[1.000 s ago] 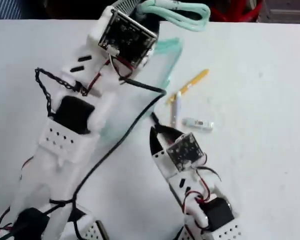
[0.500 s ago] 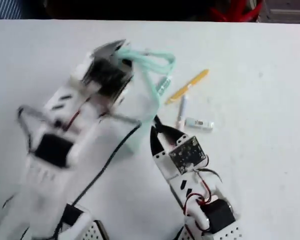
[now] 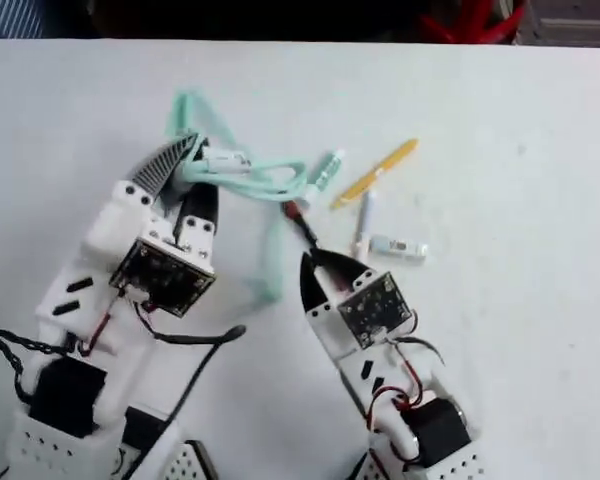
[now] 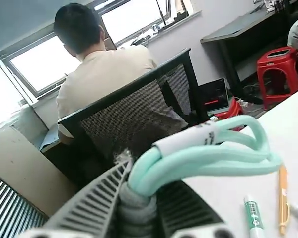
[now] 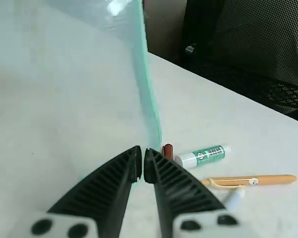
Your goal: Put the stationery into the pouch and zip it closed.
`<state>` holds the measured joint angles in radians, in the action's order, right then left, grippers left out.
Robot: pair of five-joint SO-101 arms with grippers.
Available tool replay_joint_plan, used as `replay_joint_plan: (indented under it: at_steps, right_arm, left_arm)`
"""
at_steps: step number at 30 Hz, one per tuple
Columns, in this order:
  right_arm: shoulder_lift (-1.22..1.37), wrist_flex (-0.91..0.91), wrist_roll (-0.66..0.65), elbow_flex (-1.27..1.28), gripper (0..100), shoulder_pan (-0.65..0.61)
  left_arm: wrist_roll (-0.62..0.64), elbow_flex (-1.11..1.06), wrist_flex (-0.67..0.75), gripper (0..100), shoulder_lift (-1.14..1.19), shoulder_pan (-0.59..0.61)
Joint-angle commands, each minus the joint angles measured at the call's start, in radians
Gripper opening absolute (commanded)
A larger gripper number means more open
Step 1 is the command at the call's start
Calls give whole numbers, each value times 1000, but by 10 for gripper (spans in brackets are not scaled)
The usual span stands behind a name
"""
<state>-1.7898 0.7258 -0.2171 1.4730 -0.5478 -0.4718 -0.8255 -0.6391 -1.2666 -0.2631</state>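
The left tool is clamped on the mint-green looped strap of the translucent, mint-edged soft pouch. The pouch hangs and trails across the white worktop between the two arms. The right tool sits just beside the pouch's near edge with its jaws together and nothing visibly between them.

The loose stationery lies ahead of the right tool and a little to its right, so the right arm is clearly the nearer one. A slim orange pen lies on a diagonal, with a white tube with a green label just beside its lower end. A white pen points roughly away from the right tool. A small white block lies just beside that pen.

The right wrist view shows the pouch standing as a clear sheet right at the right tool's tips. A small reddish-brown piece lies just past them. The left wrist view shows the strap emerging from between the left tool's jaws. I cannot tell where the zip opening faces.
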Motion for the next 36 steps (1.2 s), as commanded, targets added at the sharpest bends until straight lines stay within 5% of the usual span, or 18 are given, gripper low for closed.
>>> replay_joint_plan:
  at_steps: [1,18,27,36]
  right_arm:
    - [-8,-1,-8,-8,17,10]
    - [-8,4,-8,-21,17,10]
    - [-2,128,0,-371,19,1]
    - [1,-10,222,-480,261,-27]
  left_arm:
    - [-11,98,-3,24,-12,1]
    - [83,408,-186,24,205,-120]
    - [212,634,-267,24,378,-174]
    - [261,775,-385,24,478,-286]
